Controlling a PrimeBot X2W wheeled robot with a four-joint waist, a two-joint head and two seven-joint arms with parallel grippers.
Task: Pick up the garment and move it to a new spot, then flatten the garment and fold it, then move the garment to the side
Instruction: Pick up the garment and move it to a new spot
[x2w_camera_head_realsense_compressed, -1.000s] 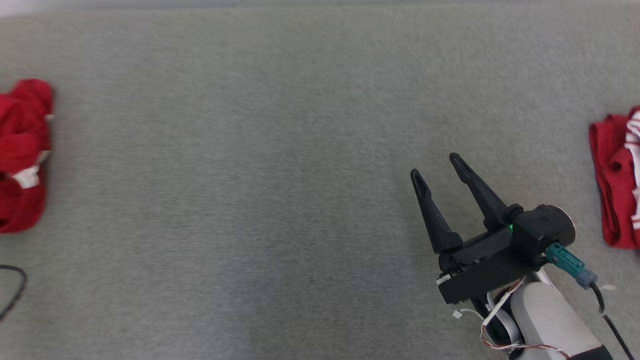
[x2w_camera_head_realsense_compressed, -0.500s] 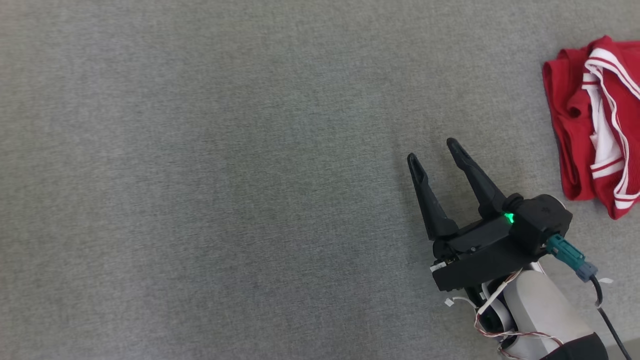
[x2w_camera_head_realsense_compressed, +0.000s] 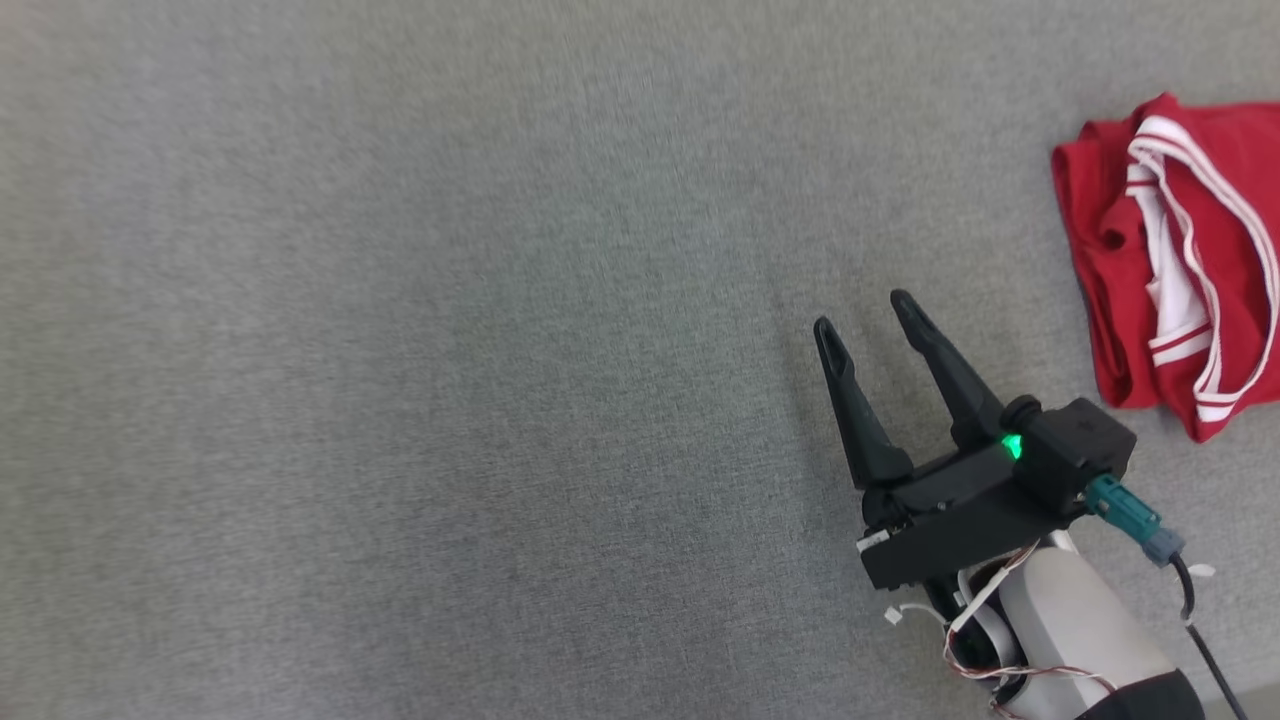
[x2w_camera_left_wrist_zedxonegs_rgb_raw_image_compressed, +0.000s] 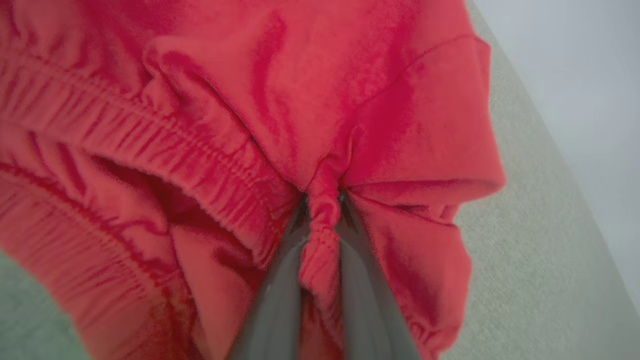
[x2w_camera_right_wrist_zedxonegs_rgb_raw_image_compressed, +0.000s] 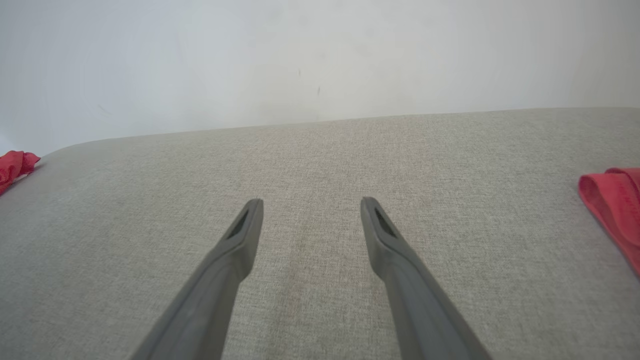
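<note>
Red garment (x2w_camera_left_wrist_zedxonegs_rgb_raw_image_compressed: 320, 100) is bunched over the grey cloth surface (x2w_camera_left_wrist_zedxonegs_rgb_raw_image_compressed: 525, 280), close to where that surface meets the pale wall (x2w_camera_left_wrist_zedxonegs_rgb_raw_image_compressed: 575, 75). It rests there and is not lifted. It is too crumpled to show one clear long axis. In the left wrist view its gathered elastic band runs slantwise from the upper left down towards the middle. The left gripper (x2w_camera_left_wrist_zedxonegs_rgb_raw_image_compressed: 322, 207) has its fingers (x2w_camera_left_wrist_zedxonegs_rgb_raw_image_compressed: 277, 305) clamped on a narrow fold of the red garment. The right gripper (x2w_camera_head_realsense_compressed: 861, 312) hovers over bare surface, fingers apart and holding nothing, pointing up the head view with a lean to the left. To its right lies a striped garment (x2w_camera_head_realsense_compressed: 1170, 270), its long axis running up and down that view.
</note>
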